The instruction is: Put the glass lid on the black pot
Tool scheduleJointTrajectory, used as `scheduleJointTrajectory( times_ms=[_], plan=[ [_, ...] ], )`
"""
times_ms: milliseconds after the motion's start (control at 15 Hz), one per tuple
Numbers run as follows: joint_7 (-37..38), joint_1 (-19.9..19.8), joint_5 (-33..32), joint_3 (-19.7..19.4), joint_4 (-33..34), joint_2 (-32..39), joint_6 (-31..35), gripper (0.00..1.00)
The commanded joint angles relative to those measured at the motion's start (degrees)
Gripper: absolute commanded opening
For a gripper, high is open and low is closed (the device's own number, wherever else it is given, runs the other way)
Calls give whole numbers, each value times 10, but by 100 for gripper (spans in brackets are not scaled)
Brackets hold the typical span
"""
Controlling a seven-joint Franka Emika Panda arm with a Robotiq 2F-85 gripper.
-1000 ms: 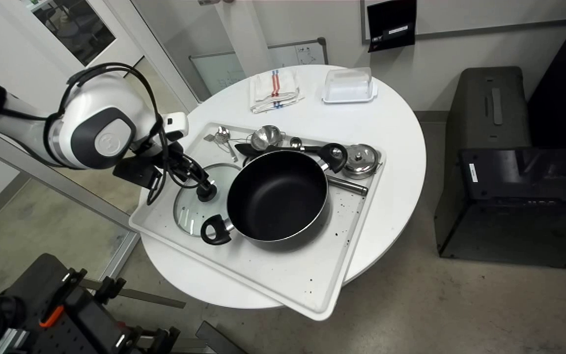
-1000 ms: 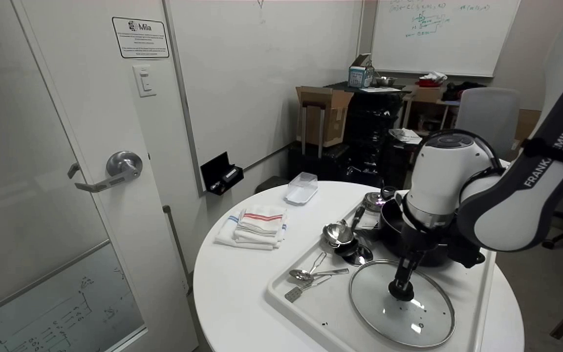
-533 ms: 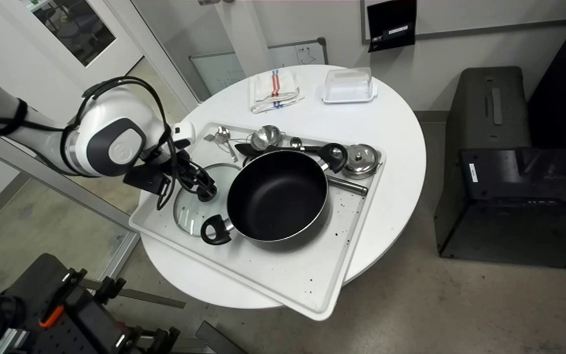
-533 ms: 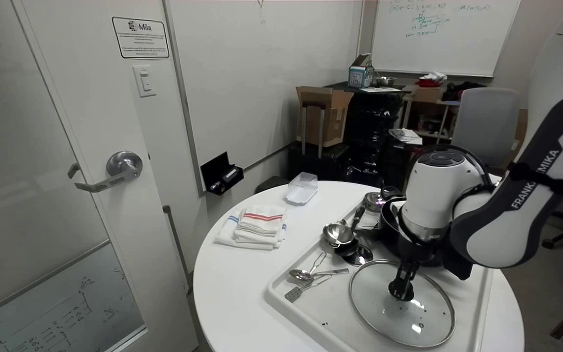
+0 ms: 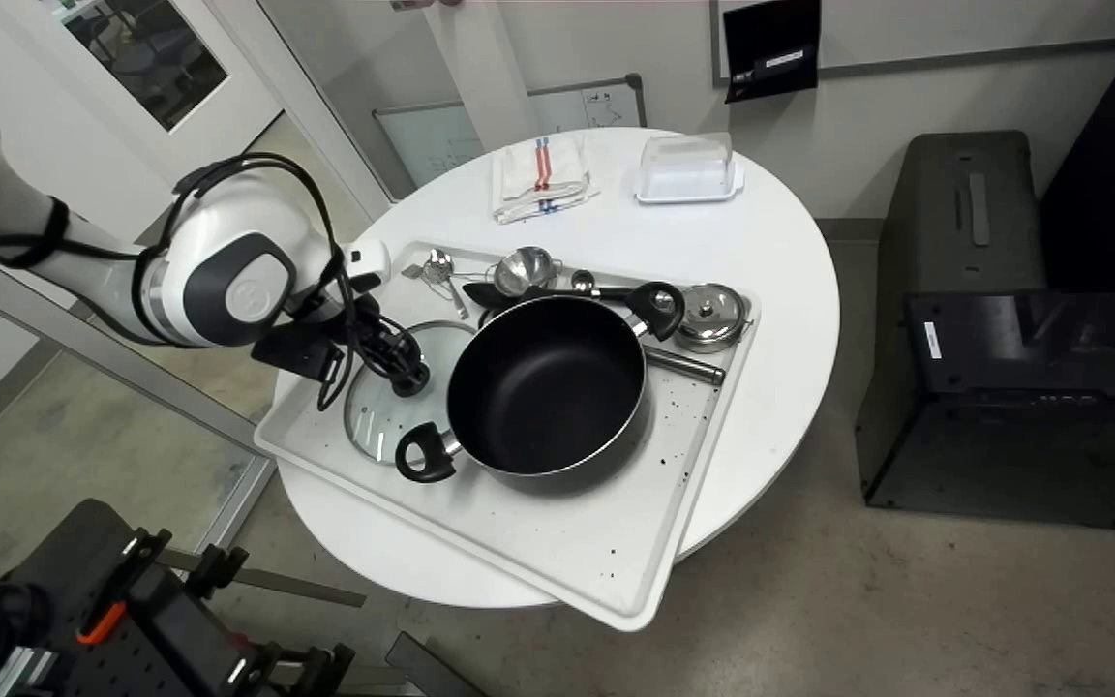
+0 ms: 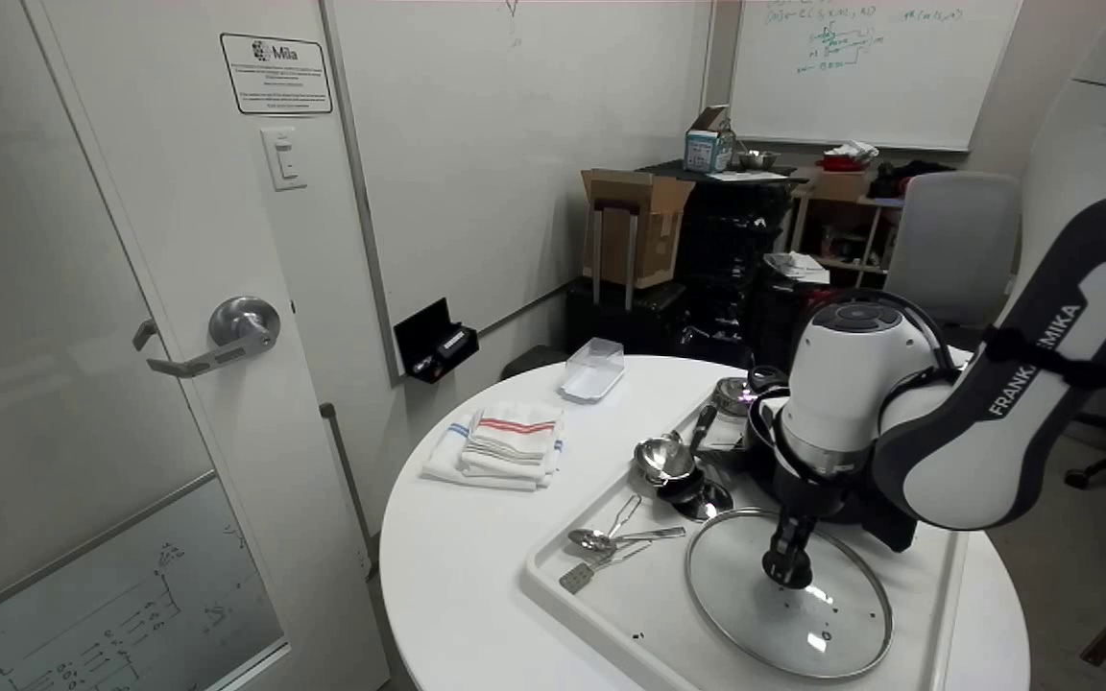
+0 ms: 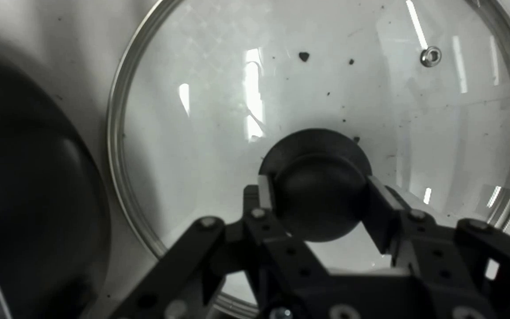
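Note:
The glass lid (image 7: 202, 146), clear with a metal rim, lies on the tray beside the black pot. Its black knob (image 7: 319, 212) is clasped on both sides by my gripper (image 7: 321, 190), which is shut on it. In both exterior views the gripper (image 6: 788, 557) comes down from above onto the middle of the lid (image 6: 755, 624). The black pot (image 5: 548, 387) stands uncovered, its dark inside showing, with one looped handle (image 5: 425, 453) over the lid's edge as seen there. At the left of the wrist view the pot (image 7: 29, 177) shows close to the lid's rim.
A large white tray (image 5: 616, 581) on the round table (image 5: 790, 290) carries the lid, pots and utensils. Behind the pot lie small utensils (image 5: 436, 266), a metal strainer cup (image 5: 524, 271) and a small lidded metal pot (image 5: 710, 315). Farther back are folded towels (image 5: 543, 179) and a clear-topped dish (image 5: 688, 169).
The arm has come down and tilted over the lid, and the gripper has closed on the knob. The lid has shifted very slightly; the pot stands where it was.

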Motion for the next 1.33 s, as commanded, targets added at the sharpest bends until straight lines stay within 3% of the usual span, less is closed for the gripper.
scheduleJointTrajectory(
  times_ms=[0, 667, 1267],
  plan=[
    [4, 3, 3, -1, 9, 7, 7, 25],
    [-21, -32, 6, 52, -63, -80, -5, 25],
    [-22, -44, 8, 67, -134, -191, -17, 25]
  ],
)
